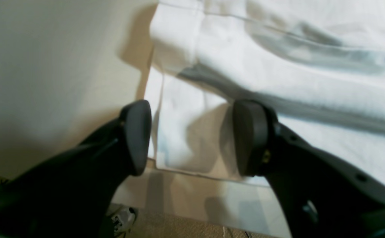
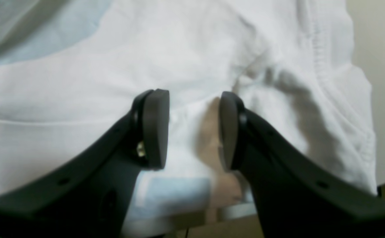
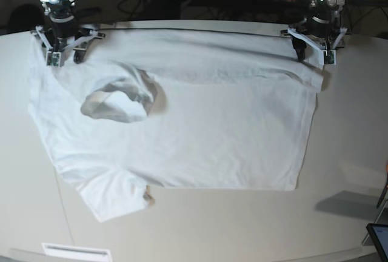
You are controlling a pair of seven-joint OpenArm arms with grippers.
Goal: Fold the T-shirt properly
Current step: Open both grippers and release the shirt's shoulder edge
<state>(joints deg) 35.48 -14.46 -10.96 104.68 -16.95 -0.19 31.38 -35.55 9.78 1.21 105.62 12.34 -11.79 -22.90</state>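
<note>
Left wrist view: nearest the lens, the left gripper (image 1: 192, 138), two dark pads w/ a clear gap, nothing between them. It hangs over the edge of the T-shirt (image 1: 278, 66); a hemmed corner lies flat on the pale tabletop (image 1: 47, 66) below the gap, w/ a thicker fold ridge behind. One pad sits about over bare table, the other over cloth.

Right wrist view: right gripper (image 2: 192, 132) nearest, pads likewise parted, no cloth pinched. White fabric fills the view; a ribbed seam or hem (image 2: 321, 56) runs down the right side, table showing beyond it. Whether the pads touch the cloth can't be told.

Base view: shirt spread across the table, lying sideways, collar opening (image 3: 118, 98) toward view-left, a short sleeve (image 3: 109, 198) at near-left, the straight bottom hem at view-right. Both arms at the far edge, one at each far corner of the garment: right arm at view-left, left arm at view-right. Far side already folded over toward the near side, by the look of it.

Handling, est.: thin, light, limp cotton; will drape and sag, won't hold shape, creases easily. Likely to slip from a shallow pinch. Best purchase probably at doubled hems or seams at the far corners, both arms lifting together so the panel stays even.
</note>
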